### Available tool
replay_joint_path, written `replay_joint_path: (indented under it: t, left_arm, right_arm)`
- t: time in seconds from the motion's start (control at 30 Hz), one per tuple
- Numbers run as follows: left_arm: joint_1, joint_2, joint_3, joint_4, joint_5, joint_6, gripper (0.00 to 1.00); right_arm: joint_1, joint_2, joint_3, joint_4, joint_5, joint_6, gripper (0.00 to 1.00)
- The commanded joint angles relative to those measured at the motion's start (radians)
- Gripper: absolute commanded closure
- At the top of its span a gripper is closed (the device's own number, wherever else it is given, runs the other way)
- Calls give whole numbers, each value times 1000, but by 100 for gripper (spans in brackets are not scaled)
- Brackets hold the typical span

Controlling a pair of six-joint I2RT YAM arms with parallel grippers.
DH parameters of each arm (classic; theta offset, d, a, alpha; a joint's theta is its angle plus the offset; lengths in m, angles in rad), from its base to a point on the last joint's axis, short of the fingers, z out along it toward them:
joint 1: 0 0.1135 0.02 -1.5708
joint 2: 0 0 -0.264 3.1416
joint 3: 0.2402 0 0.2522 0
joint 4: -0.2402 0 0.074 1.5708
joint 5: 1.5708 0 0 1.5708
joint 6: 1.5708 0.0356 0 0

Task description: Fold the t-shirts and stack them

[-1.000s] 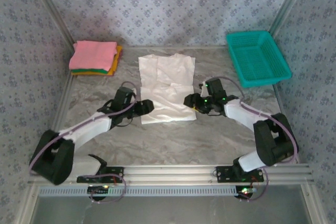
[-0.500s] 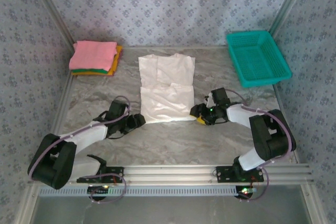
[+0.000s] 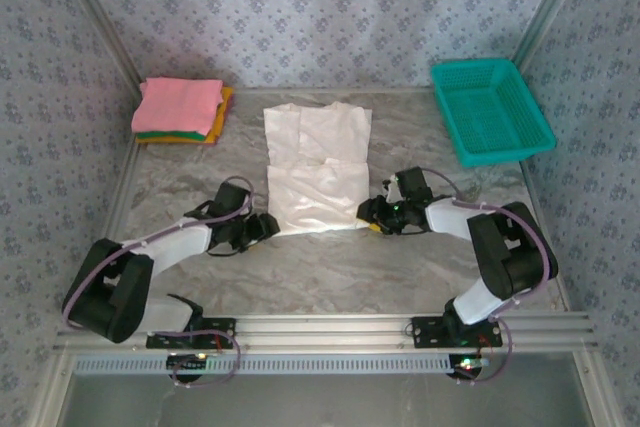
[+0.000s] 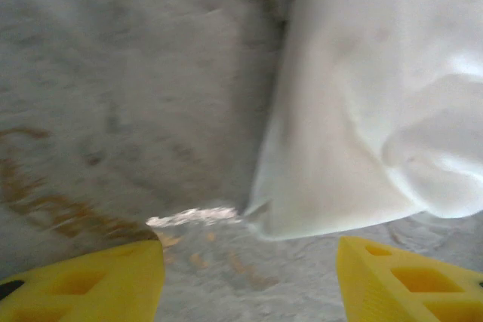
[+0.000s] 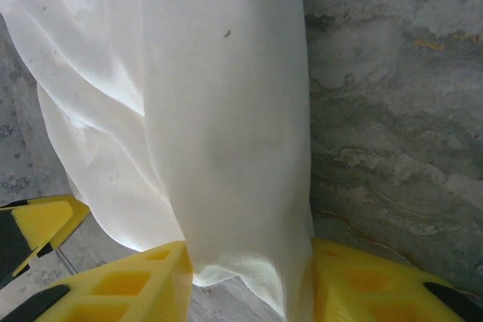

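Half-folded thin white cotton t-shirt (image 3: 318,169) lies mid-worktop (image 3: 330,272); folded pink-topped shirt stack (image 3: 180,110) at far-left corner. The left hand (image 3: 268,226) is spread by its near-left corner, the right hand (image 3: 368,215) spread astride the near-right. Further folding and stacking likely remain.

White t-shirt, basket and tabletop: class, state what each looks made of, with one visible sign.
White t-shirt: thin knit fabric, probably cotton; fine weave, soft folds. Basket: likely plastic; rigid teal mesh. Tabletop: grey-veined marble look; stone or print, unclear.
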Motion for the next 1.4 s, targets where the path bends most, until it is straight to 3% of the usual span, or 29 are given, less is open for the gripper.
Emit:
replay_joint_path:
  t: [0.0,0.53,0.83,0.93,1.03,1.1,1.17,1.23,1.37]
  left_arm:
    - [-40,23,73,160,58,17,39]
    - [-51,95,122,-38,-36,-1,39]
    - [-57,155,163,-38,-44,13,46]
    - [-60,196,172,5,-33,10,55]
    - [-63,225,180,18,-29,14,73]
    - [-61,218,175,24,-36,11,90]
    - [-58,196,165,34,-46,10,100]
    - [-53,171,162,23,-60,15,100]
    - [-39,116,152,-12,-74,44,100]
  right_arm:
    - [9,18,19,31,-11,21,59]
    - [14,21,12,48,-6,31,60]
    - [16,25,12,52,-3,31,61]
    - [17,32,12,60,-7,34,63]
    - [18,32,12,71,-18,40,69]
    - [19,30,11,74,-21,39,82]
    - [19,23,11,81,-25,40,92]
    - [19,8,12,79,-19,39,100]
    - [6,-49,13,25,25,23,100]
